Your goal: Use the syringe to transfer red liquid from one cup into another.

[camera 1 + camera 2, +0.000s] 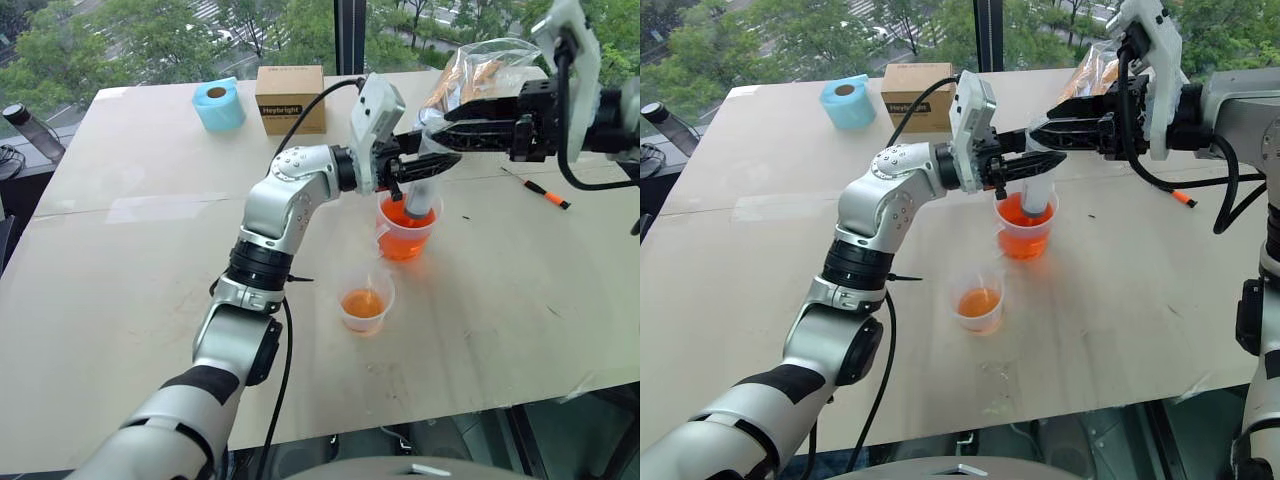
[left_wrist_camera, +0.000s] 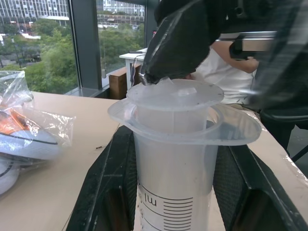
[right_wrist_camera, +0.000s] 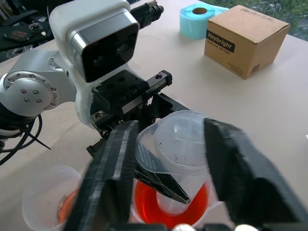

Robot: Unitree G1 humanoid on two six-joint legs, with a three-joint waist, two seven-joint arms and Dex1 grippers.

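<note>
The large clear plastic syringe point(image 1: 1037, 192) stands upright, tip down in the taller clear cup point(image 1: 1025, 238) of orange-red liquid point(image 1: 1016, 215). The left gripper point(image 1: 1025, 168), reaching sideways, clamps its barrel (fingers closed); the right gripper's point(image 3: 168, 166) fingers straddle the plunger top, apart.

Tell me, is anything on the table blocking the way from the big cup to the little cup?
Nothing visible does. The syringe, held by the left gripper, stands in the larger cup of red liquid. The bare table lies between it and the smaller cup. The screwdriver lies off to the side.
</note>
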